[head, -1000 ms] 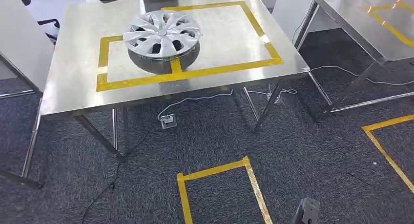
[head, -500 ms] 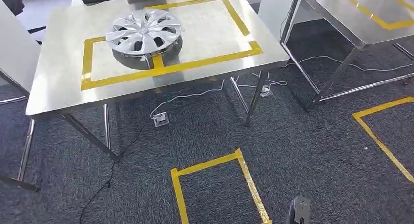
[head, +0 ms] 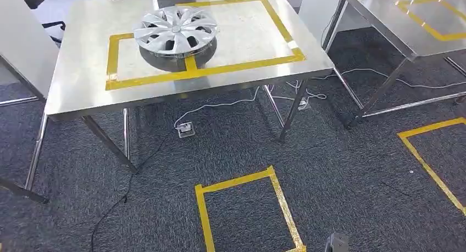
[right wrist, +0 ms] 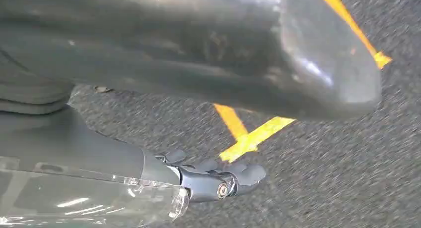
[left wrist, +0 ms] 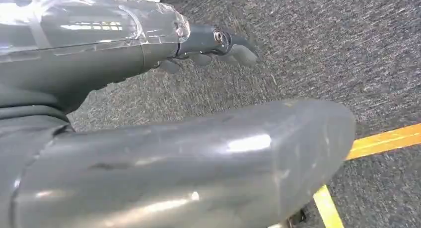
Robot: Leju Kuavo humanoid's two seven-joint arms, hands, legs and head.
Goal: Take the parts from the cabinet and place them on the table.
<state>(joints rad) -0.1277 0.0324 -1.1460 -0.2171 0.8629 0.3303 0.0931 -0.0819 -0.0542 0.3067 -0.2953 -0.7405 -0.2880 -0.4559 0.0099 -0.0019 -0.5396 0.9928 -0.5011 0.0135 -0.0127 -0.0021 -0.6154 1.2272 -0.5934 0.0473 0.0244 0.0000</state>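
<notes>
From the head cam I see a silver multi-spoke plastic wheel cover (head: 176,31) lying face-up on the stainless steel table (head: 77,93); it sits toward the far-left part of the top, inside the yellow tape rectangle (head: 204,71) marked there, straddling the short tape divider at its near edge; nothing's touching it. A second steel table (head: 384,21) w/ its own yellow tape stands well apart to the right. Under the first table a white cable (head: 231,105) runs across the dark grey carpet (head: 340,169) to a small floor socket box (head: 185,129); a yellow tape square (head: 247,208) is marked on the carpet nearer me.

Left wrist cam: left hand (left wrist: 208,51) hangs over the carpet, thick grey thumb (left wrist: 198,163) big in the foreground, darker fingers (left wrist: 238,51) stretched out and apart from it; it holds nothing, so I read it as open.

Right wrist cam: right hand (right wrist: 208,176) likewise over carpet, near a yellow tape corner; fingers (right wrist: 248,173) extended, thumb (right wrist: 298,74) apart, nothing held; open too.
</notes>
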